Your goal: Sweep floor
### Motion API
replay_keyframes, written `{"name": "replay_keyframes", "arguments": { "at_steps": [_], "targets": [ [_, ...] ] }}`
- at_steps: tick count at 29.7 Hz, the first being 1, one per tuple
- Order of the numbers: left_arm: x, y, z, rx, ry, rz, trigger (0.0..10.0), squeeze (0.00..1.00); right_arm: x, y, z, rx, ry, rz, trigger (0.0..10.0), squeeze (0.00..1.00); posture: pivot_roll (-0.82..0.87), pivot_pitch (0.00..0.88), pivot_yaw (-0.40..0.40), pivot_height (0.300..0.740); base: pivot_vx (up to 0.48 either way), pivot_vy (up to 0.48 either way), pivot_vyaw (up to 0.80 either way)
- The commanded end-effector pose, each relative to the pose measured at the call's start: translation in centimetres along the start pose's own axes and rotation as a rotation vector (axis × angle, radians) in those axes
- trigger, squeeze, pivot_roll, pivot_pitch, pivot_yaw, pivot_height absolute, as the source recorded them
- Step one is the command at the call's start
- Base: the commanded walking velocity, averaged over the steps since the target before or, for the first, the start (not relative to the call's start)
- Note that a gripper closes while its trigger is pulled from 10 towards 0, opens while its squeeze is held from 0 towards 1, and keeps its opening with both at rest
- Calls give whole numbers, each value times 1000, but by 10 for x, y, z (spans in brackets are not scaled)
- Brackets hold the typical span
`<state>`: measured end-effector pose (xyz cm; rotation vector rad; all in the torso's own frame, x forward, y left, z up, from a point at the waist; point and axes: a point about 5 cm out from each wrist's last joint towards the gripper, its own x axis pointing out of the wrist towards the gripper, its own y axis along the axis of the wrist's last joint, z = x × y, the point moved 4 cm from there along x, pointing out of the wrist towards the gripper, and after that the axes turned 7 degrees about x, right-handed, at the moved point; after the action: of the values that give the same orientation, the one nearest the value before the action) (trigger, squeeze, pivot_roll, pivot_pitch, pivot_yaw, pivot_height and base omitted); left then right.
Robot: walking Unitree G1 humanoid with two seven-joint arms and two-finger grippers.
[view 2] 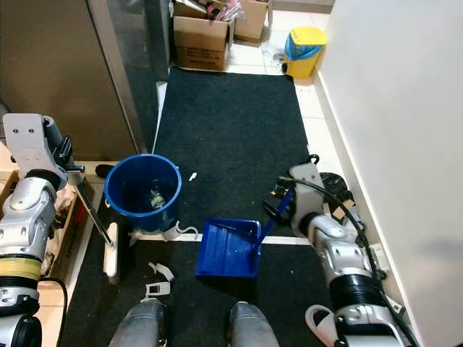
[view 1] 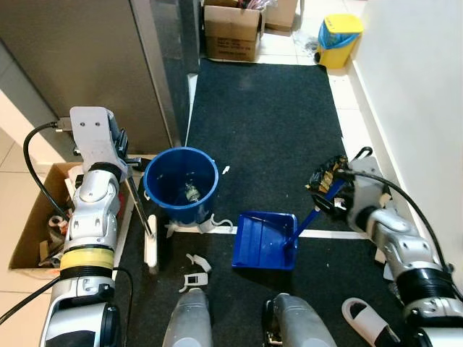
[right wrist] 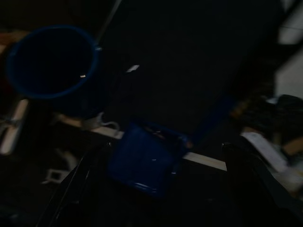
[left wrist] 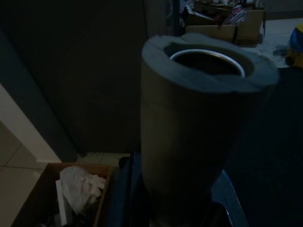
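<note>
A blue bucket (view 1: 181, 182) is sitting on the floor at the near edge of a big black mat (view 1: 264, 123), and everything here is placed from that bucket. A small bit of trash is lying inside it at the bottom.

Just to the right of the bucket and a little nearer to the robot, a blue dustpan (view 1: 265, 240) is resting flat on the floor. Its long blue handle (view 1: 317, 208) is slanting up and away from the bucket to the right gripper (view 1: 329, 186). The right gripper is near the top of that handle but not holding it, with its 2 black fingers wide open.

To the left of the bucket, a broom (view 1: 142, 225) is leaning with its pale head down on the floor, near the bucket's left side. Its thin stick is going up to the left gripper (view 1: 121, 155). The fingers are hard to see there, so I cannot tell if they are apart or together. In the left wrist view, a thick grey tube end (left wrist: 201, 127) is blocking much of the picture.

Farther left of the bucket, a cardboard box (view 1: 32, 224) full of odds and ends is sitting on the tiles. 2 small white scraps (view 1: 195, 271) are lying on the floor in front of the bucket, close to the robot's legs. A tiny white bit (view 1: 226, 170) is lying on the mat just right of the bucket. Far behind the bucket, a yellow bin (view 1: 338, 40) and another brown box (view 1: 233, 32) are standing past the mat.
</note>
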<state>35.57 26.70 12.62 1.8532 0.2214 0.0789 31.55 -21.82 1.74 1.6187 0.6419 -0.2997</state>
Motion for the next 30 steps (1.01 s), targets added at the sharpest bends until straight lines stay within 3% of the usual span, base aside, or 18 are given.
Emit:
{"name": "replay_keyframes", "arguments": {
  "at_steps": [1, 3, 5, 11, 17, 22, 30],
  "targets": [
    [3, 12, 6, 3, -6, 46, 10000, 0, -1, 6, 12, -4, -76, 12, 10000, 0, 55, 25, -40, 740, 0, 0, 0],
    [3, 13, 6, 3, -8, 47, 10000, 0, -1, 8, 15, 1, -97, 16, 10000, 0, 55, 25, -40, 740, 0, 0, 0],
    [4, 14, 9, 2, -14, 50, 10000, 0, 4, 21, 24, 63, -186, 66, 10000, 0, 55, 25, -40, 740, 0, 0, 0],
    [5, 16, 7, 2, -12, 53, 10000, 0, 13, 28, 27, 124, -253, 84, 10000, 0, 65, 36, -39, 740, 0, 0, 0],
    [9, 15, 7, 6, -10, 44, 10000, 0, 21, 30, 25, 102, -306, 73, 10000, 0, 74, 56, -44, 740, 0, 0, 0],
    [14, 20, 8, 11, -11, 48, 10000, 0, 22, 42, 34, 158, -421, 128, 10000, 0, 91, 70, -38, 740, 0, 0, 0],
    [15, 22, 7, 16, -14, 52, 10000, 0, 22, 48, 39, 187, -485, 156, 10000, 0, 103, 70, -31, 740, 0, 0, 0]
  ]
}}
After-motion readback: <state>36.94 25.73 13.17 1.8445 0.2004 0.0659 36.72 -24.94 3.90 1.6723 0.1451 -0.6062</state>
